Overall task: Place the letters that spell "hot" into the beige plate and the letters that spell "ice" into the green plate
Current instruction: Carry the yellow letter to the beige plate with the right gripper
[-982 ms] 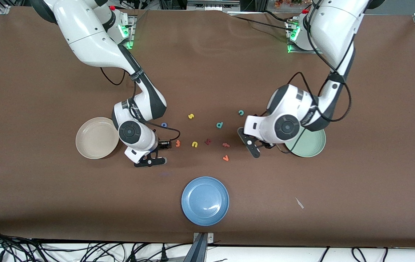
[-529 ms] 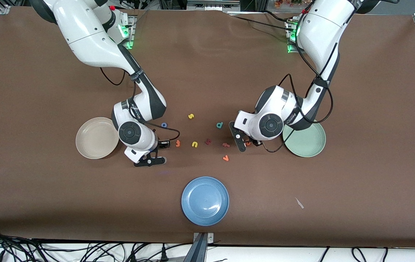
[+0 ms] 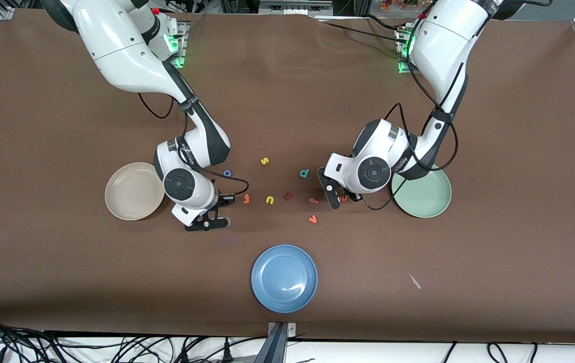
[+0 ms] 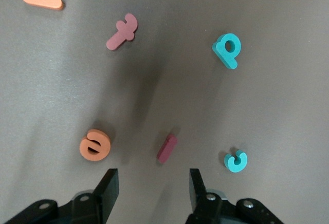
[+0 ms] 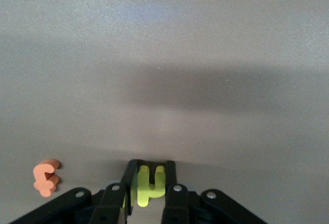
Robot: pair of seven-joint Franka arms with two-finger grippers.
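Right gripper (image 5: 147, 193) is clamped on the yellow "h" (image 5: 149, 185) just beside the beige plate (image 3: 133, 191), while left gripper (image 4: 151, 190), jaws apart and empty, hangs over the dark red "i" (image 4: 167, 148), whose long axis runs roughly along the fingers, near the green plate (image 3: 426, 196).

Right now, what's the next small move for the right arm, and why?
Probably lift straight up. The right gripper has its fingers closed on the yellow h low at the table, and the beige plate it belongs in sits right beside that arm.
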